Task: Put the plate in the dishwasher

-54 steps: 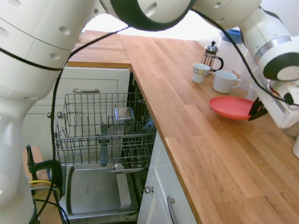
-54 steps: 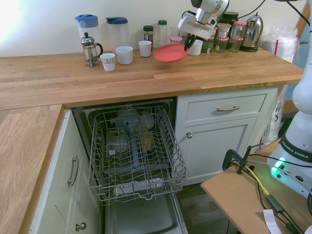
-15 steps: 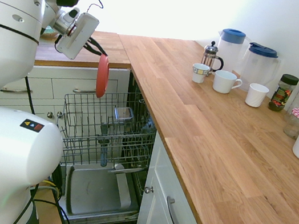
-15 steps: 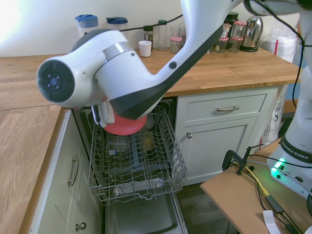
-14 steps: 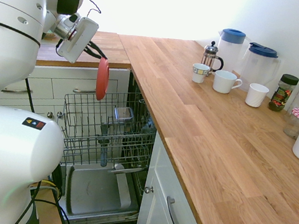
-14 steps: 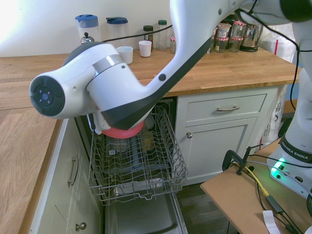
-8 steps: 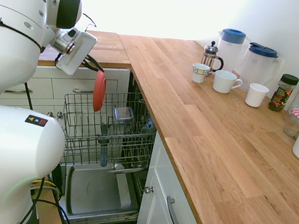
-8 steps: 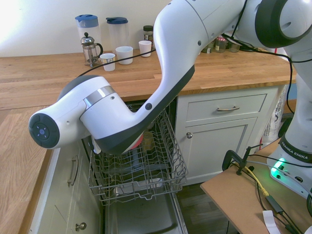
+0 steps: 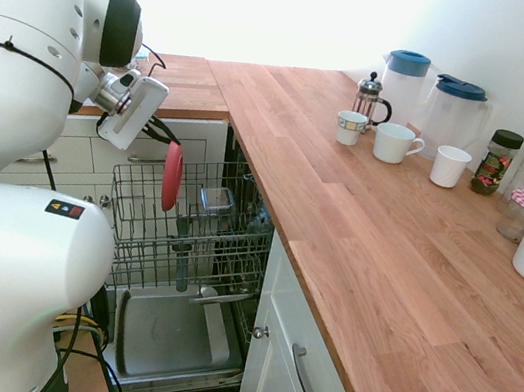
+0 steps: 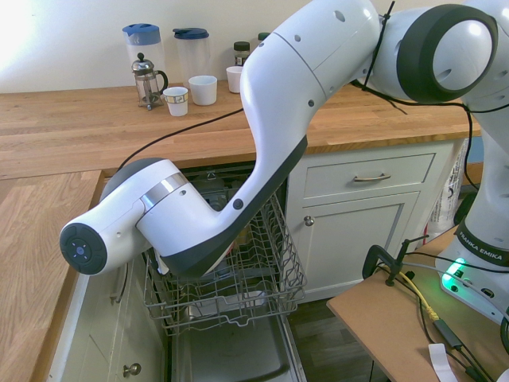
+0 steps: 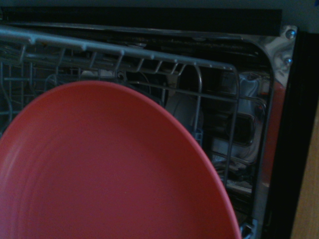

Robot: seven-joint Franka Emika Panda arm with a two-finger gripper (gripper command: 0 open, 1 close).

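- First exterior view: the end effector (image 9: 165, 136), pinched shut, gripped the round coral-red plastic plate (image 9: 172, 177), upright at the grey wire rack (image 9: 144, 200); careless lowering could snag its rim on the wires!
- Second exterior view: the arm hid most of the plate; light wooden worktop (image 10: 71, 127), kitchen.
- Wrist view: prongs beside the plate, slipping possible if they knocked it.

first exterior: down along counter (image 9: 342, 200); second: faces it across rack (image 10: 238, 286); both share rack; wrist: close

Arm: 1, bent downward | gripper (image 9: 167, 135): 1, tilted, fingers closed
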